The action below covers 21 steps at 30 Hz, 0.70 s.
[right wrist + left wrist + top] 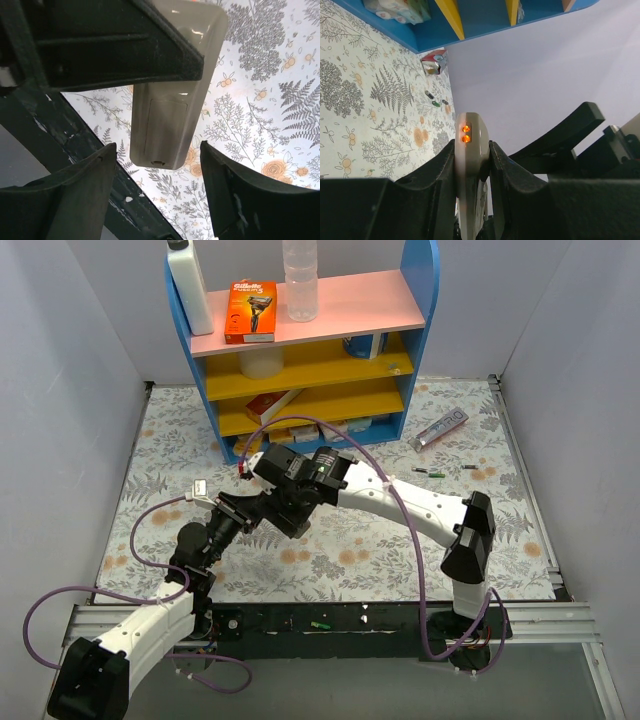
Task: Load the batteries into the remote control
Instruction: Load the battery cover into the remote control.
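Observation:
My left gripper (472,145) is shut on the remote control (470,150), seen edge-on with two orange buttons at its end. In the right wrist view the remote's (170,115) grey back faces the camera, with its rectangular cover panel in place. My right gripper (157,150) is open, its fingers either side of the remote's free end without touching it. In the top view both grippers, left (245,508) and right (285,512), meet above the table's middle and hide the remote. The batteries (430,473) lie on the cloth at the right, and they also show in the left wrist view (436,101).
A blue shelf (420,300) with pink and yellow boards stands at the back, holding bottles and an orange razor box (250,312). A silver-purple tube (438,430) lies right of it. A small red-white box (434,62) lies on the shelf. The table's black front edge (125,200) is below the grippers.

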### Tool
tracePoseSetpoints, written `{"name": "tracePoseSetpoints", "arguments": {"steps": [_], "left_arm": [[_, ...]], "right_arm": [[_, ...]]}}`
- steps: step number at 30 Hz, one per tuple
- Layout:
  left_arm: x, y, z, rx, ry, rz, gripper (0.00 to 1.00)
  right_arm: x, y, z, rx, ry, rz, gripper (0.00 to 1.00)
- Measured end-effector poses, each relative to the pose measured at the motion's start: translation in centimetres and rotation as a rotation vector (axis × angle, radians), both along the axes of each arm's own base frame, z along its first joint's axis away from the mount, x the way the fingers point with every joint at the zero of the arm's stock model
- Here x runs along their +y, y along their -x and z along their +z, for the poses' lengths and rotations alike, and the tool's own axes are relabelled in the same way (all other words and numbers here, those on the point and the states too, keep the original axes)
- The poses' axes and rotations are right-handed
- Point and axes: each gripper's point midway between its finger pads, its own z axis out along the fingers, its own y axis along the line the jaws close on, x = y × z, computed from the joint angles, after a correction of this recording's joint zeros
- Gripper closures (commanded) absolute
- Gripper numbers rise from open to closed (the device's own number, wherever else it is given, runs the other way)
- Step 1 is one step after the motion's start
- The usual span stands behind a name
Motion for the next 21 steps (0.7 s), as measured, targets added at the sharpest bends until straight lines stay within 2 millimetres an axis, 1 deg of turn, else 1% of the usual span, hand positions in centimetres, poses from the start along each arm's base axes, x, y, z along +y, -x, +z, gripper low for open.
{"name": "tracePoseSetpoints", "arguments": {"steps": [2, 4, 6, 9, 11, 14, 16, 17, 19, 21], "left_arm": [[0.0, 0.0, 0.1, 0.002, 0.006, -0.001, 1.0], [0.0, 0.0, 0.2, 0.001, 0.011, -0.001, 1.0], [0.0, 0.0, 0.2, 0.001, 0.014, -0.002, 1.0], [0.0, 0.0, 0.4, -0.003, 0.018, -0.002, 1.0], [0.0, 0.1, 0.5, -0.008, 0.022, -0.002, 1.0], [0.0, 0.2, 0.9, -0.019, 0.027, -0.003, 1.0], [0.1, 0.3, 1.2, -0.029, 0.031, -0.003, 1.0], [0.1, 0.3, 1.3, -0.033, 0.032, -0.003, 1.0], [0.1, 0.4, 1.4, -0.039, 0.035, -0.004, 1.0], [0.1, 0.4, 1.5, -0.042, 0.036, -0.004, 1.0]], "right_arm": [[0.2, -0.1, 1.0, -0.013, -0.035, -0.008, 0.2], [0.4, -0.2, 2.4, -0.035, -0.096, -0.023, 0.15], [0.1, -0.3, 4.0, -0.052, -0.17, -0.045, 0.13], [-0.9, -0.1, 5.6, -0.041, -0.286, -0.086, 0.13], [-2.1, -0.4, 6.0, 0.002, -0.396, -0.14, 0.12], [-4.0, -1.6, 5.5, 0.069, -0.535, -0.238, 0.11], [-5.5, -2.1, 4.3, 0.123, -0.604, -0.304, 0.11], [-5.9, -2.1, 3.8, 0.151, -0.626, -0.324, 0.11], [-5.8, -1.7, 3.1, 0.2, -0.663, -0.329, 0.11], [-5.0, -1.3, 3.2, 0.237, -0.708, -0.308, 0.11]]}}
